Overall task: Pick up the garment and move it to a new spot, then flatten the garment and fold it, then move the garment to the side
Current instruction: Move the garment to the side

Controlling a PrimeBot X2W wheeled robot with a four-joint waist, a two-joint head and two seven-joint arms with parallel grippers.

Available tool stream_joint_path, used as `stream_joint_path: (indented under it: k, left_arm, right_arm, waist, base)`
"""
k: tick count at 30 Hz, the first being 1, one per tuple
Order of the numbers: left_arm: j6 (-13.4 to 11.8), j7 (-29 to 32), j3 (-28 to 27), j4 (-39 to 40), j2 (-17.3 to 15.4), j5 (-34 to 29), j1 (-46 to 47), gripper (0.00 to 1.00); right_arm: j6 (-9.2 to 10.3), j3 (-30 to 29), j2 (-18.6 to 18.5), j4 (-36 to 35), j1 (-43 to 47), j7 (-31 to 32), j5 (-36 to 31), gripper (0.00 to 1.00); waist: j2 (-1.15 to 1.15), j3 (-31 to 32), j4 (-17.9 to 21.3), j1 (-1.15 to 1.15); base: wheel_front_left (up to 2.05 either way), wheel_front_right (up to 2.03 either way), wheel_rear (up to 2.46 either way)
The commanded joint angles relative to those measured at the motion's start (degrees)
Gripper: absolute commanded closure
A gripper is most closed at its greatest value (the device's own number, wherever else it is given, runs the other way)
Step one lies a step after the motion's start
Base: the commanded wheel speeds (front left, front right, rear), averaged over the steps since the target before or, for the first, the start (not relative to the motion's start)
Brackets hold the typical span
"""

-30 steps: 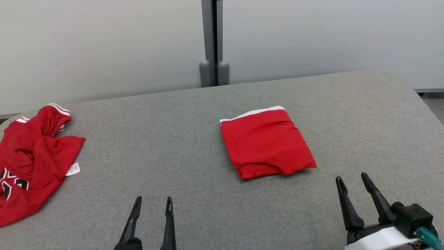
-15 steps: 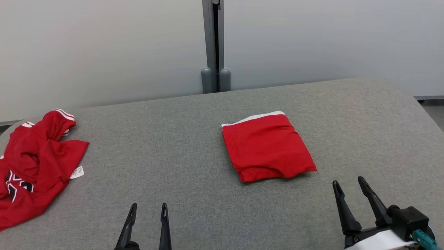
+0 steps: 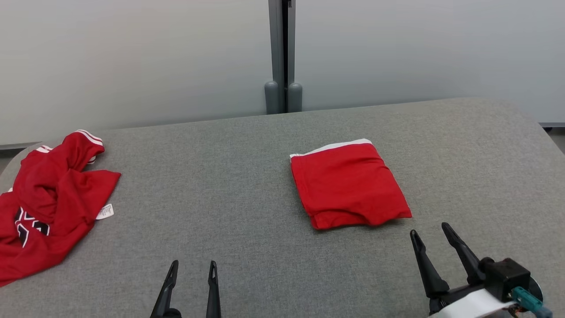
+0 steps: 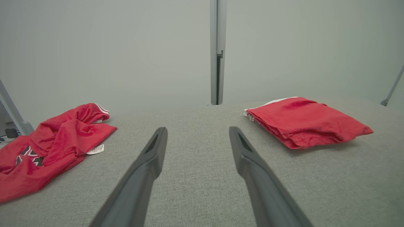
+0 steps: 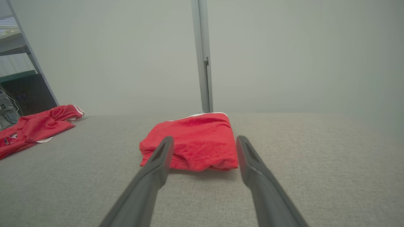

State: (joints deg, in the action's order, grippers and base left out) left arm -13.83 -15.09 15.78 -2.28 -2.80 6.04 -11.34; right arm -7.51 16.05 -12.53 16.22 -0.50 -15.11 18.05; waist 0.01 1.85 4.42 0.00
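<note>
Head camera has swung slightly, sliding the scene rightward | left gripper (image 3: 194,263) and right gripper (image 3: 429,228) spread wide, empty | folded red cloth garment (image 3: 348,185) lies on grey fabric tabletop (image 3: 220,176), just ahead of right gripper | crumpled red jersey (image 3: 48,198) far left

grey fabric table (image 3: 229,185), folded red garment (image 3: 348,185) lying flat right of centre, crumpled red jersey (image 3: 48,198) at left edge, white tag (image 3: 105,211) on its hem, both well apart
</note>
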Motion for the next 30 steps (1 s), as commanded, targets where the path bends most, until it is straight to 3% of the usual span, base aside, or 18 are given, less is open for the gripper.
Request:
stream_joint_path:
  k: [1,7,12,19,25,28,29,30]
  left_arm:
    - [0.0,-0.1,0.1,-0.1,-0.2,-0.2,0.6,0.00]
    - [0.6,-0.1,2.2,0.1,-0.2,-0.4,2.4,0.00]
    - [0.5,-0.1,4.5,0.5,-0.2,0.1,5.7,0.00]
    - [-0.3,-0.1,7.7,0.4,-0.2,0.3,9.8,0.00]
    - [-0.9,-0.1,9.6,0.7,-0.2,0.0,13.0,0.00]
    - [-1.1,-0.1,10.1,0.8,-0.2,-0.4,14.4,0.00]
    - [-1.1,-0.1,10.2,0.7,-0.2,-0.4,14.8,0.00]
    - [-1.2,-0.1,10.3,0.7,-0.2,-0.5,15.1,0.00]
  right_arm:
    - [0.04,0.6,-0.7,0.5,-1.9,-0.1,0.1,0.00]
    - [0.04,3.7,-2.8,5.8,-8.7,-0.1,5.5,0.00]
    - [0.03,7.9,-8.0,12.7,-16.5,1.9,21.8,0.00]
    - [0.03,13.2,-18.2,13.3,-26.5,18.0,48.0,0.00]
    - [0.03,15.3,-23.7,13.2,-31.0,26.2,56.8,0.00]
    - [0.03,15.9,-24.3,13.6,-33.0,27.7,59.4,0.00]
    - [0.03,16.3,-24.3,13.4,-33.7,28.3,60.1,0.14]
    - [0.03,16.8,-24.4,13.4,-34.4,29.0,60.5,0.36]
  waist:
    - [-0.01,-0.6,-0.4,0.00]
    - [-0.01,-3.4,-2.9,0.00]
    - [-0.01,-7.6,-6.2,0.00]
    - [-0.01,-14.0,-9.3,0.00]
    - [-0.01,-18.3,-11.0,0.00]
    - [-0.01,-20.1,-11.2,0.00]
    - [-0.01,-20.7,-11.2,0.00]
    - [-0.01,-21.2,-11.1,0.00]
  base:
    - [0.00,0.00,0.00]
    - [0.00,0.00,0.00]
    - [0.00,0.00,0.00]
    - [0.00,0.00,0.00]
    - [0.00,0.00,0.00]
    - [0.00,0.00,0.00]
    - [0.00,0.00,0.00]
    - [0.00,0.00,0.00]
